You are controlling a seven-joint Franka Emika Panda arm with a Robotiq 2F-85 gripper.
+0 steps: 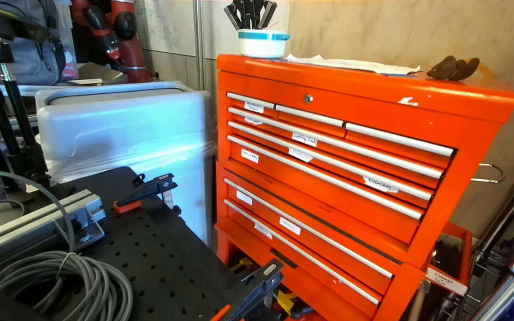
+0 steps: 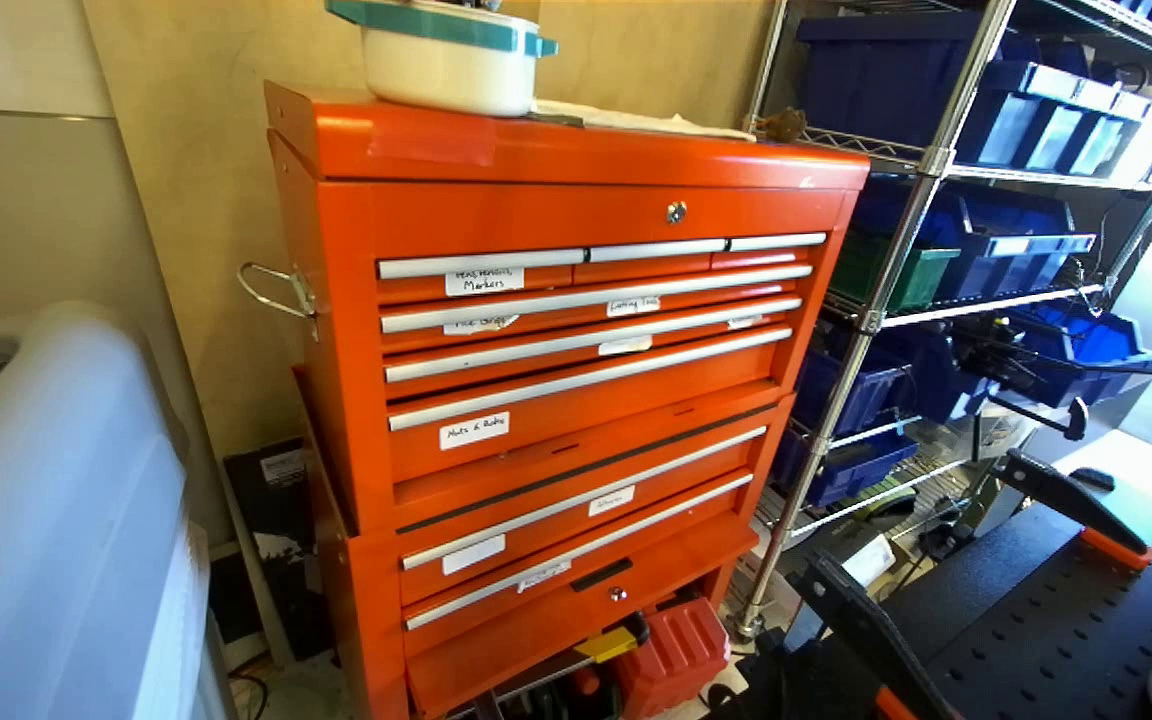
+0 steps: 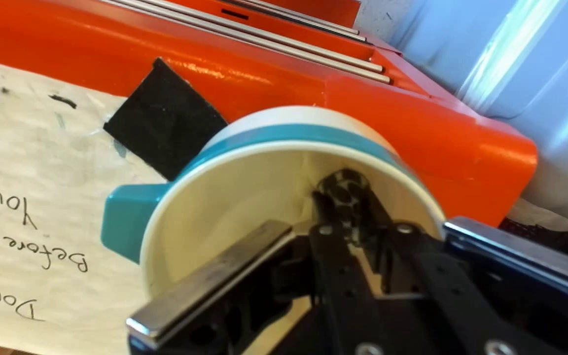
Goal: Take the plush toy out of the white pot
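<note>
The white pot (image 1: 263, 47) with a teal band and handle stands on top of the orange tool chest; it also shows in an exterior view (image 2: 446, 70) and the wrist view (image 3: 289, 132). My gripper (image 3: 345, 197) reaches down into the pot near its wall. Its fingers are close together on a dark plush toy with pale-lined spots (image 3: 344, 190). The toy is inside the pot; its lower part is hidden by the fingers. In an exterior view the gripper (image 1: 250, 20) points down into the pot, its fingertips hidden by the rim.
The orange tool chest (image 1: 350, 84) carries a paper sheet with writing (image 3: 42, 207), a black square (image 3: 165, 121) and a brown object (image 1: 453, 69). A wall (image 1: 395, 31) stands behind. A wire shelf (image 2: 921, 180) with blue bins stands beside the chest.
</note>
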